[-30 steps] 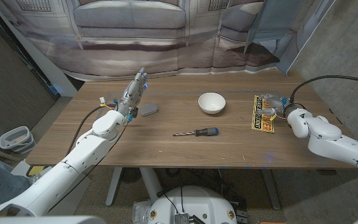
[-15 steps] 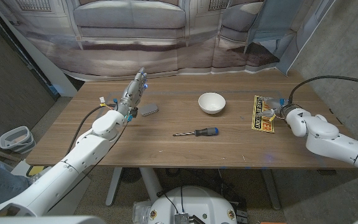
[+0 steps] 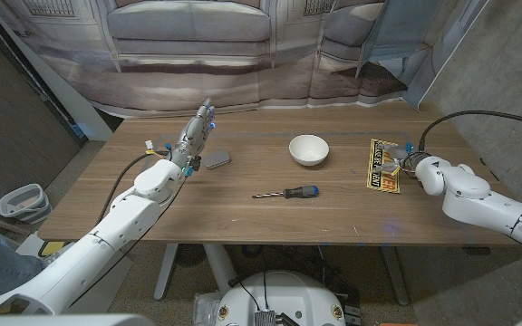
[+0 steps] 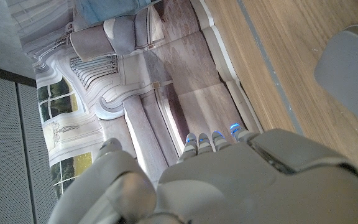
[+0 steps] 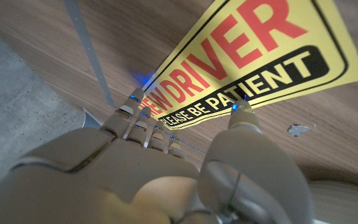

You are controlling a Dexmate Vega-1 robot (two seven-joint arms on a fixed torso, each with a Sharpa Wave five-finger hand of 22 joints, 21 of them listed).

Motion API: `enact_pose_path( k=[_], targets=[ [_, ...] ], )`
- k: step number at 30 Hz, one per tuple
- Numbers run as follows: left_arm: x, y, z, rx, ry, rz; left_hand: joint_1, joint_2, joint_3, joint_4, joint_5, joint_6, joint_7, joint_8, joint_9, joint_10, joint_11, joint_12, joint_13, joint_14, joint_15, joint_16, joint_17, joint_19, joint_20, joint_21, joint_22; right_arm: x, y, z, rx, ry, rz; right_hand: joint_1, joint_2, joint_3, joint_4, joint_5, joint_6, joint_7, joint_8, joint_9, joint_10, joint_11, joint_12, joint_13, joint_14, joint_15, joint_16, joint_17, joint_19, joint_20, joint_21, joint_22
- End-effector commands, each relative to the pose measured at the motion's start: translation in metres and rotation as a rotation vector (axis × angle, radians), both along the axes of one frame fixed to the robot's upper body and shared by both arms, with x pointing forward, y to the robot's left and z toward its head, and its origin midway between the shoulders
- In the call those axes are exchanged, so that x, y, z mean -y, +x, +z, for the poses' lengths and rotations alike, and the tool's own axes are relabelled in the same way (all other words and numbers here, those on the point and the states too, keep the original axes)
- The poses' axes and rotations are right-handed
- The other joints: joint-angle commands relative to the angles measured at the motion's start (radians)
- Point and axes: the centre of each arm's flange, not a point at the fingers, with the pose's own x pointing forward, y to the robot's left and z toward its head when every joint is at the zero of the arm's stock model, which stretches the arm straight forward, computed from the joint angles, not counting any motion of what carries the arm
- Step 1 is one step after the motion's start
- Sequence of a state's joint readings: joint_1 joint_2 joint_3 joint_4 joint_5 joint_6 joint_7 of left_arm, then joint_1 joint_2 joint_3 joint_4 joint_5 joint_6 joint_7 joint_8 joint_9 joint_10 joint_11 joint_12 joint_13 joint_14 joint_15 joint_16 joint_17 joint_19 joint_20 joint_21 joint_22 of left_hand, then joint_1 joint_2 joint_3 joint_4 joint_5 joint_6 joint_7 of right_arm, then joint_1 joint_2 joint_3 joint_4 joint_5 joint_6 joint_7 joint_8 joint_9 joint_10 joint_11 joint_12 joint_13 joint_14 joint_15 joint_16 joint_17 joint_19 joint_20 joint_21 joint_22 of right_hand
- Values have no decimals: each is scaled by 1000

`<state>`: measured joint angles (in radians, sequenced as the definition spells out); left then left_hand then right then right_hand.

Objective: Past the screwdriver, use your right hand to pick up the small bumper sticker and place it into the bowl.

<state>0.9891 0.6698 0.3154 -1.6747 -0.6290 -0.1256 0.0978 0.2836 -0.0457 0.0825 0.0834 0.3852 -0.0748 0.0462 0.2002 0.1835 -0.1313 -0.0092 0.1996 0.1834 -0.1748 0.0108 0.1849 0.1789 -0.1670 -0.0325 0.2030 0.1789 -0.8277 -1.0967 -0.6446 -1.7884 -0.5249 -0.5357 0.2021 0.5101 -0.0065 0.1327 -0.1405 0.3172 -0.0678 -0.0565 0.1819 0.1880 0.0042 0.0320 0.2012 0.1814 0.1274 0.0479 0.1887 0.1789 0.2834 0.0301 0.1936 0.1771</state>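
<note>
The yellow sticker (image 3: 383,166) lies on the table (image 3: 243,217), right of the bowl (image 3: 308,149) and screwdriver (image 3: 288,193). The right hand (image 3: 404,163) touches its edge, fingers spread, gripping nothing. The left hand (image 3: 198,131) has straight, empty fingers.

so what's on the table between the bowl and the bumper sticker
Nothing: in the head view only bare wood lies between the bowl and the bumper sticker.

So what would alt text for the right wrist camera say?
The robot's right hand reaches its fingertips to the edge of a yellow bumper sticker reading "DRIVER" and "PLEASE BE PATIENT", which lies on the wooden table.
</note>
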Motion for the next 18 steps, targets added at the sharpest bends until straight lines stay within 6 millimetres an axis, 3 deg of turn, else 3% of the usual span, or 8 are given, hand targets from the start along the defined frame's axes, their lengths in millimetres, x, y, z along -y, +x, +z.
enact_pose_path(
  k=[1,9,18],
  targets=[
    [2,8,-3,-12,-3,-9,7,2,-6,2,8,1,3,-3,2,-6,0,-1,2,-17,3,0,4,-34,-32,-3,5,1,7,7,-60,19,-18,11,4,6,3,-2,5,15,11,4,18,4,11,2,17,-5,7,3,10,-1,7,1],
    [5,12,-1,-15,2,-13,8,3,-8,2,8,1,2,-3,2,-6,-3,-1,2,-17,3,1,4,-35,-31,-3,5,6,12,10,-107,46,-40,8,7,6,7,-7,27,20,19,3,42,4,18,1,36,-13,11,4,16,3,8,1],
    [8,17,0,-21,-1,-18,8,4,-10,2,8,1,2,-3,2,-6,0,-1,2,-16,3,1,4,-36,-29,-3,5,12,17,8,-142,68,-59,6,9,7,11,-17,107,20,44,3,77,6,25,0,62,-39,11,3,28,8,9,2]
  ],
)
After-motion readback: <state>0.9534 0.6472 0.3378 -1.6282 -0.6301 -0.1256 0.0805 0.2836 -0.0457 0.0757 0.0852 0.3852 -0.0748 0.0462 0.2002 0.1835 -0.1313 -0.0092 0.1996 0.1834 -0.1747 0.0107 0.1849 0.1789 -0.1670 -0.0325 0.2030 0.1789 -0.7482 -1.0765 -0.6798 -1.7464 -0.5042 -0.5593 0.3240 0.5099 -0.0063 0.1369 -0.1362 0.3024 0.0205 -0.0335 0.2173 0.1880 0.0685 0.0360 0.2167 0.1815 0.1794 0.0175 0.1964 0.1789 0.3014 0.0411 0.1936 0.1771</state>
